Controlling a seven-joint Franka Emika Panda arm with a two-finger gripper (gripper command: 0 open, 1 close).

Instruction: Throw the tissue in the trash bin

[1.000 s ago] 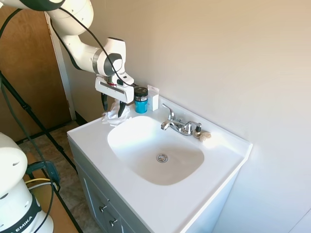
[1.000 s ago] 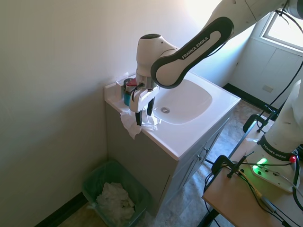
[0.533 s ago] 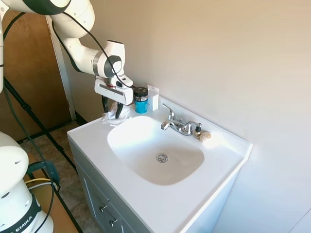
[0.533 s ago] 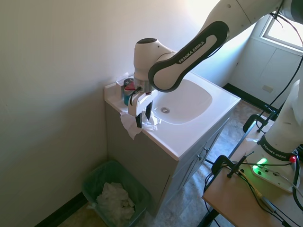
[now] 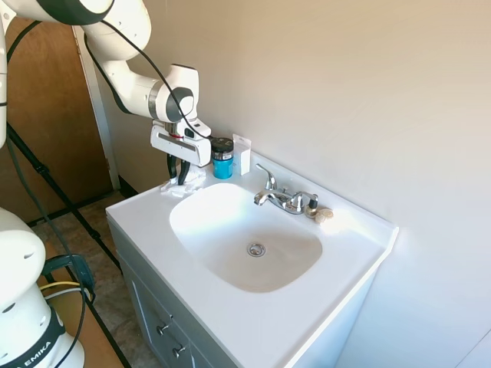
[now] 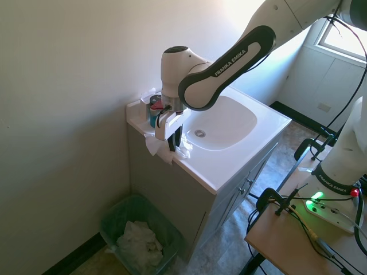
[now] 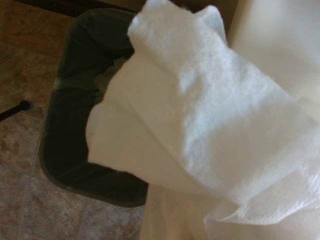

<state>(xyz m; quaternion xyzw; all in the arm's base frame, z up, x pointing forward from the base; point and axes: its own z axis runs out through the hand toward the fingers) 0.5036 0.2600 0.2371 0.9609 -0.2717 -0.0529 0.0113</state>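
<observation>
The tissue (image 6: 162, 150) is pinched between the closed jaws of the gripper (image 6: 171, 141) at the vanity counter (image 5: 146, 222) corner (part overhangs the edge), so that it can be carried to the trash bin (image 6: 143, 240) at its 7 o'clock.

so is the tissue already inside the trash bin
No, the tissue sits at the vanity corner under the tool, while the trash bin stands on the floor below.
</observation>
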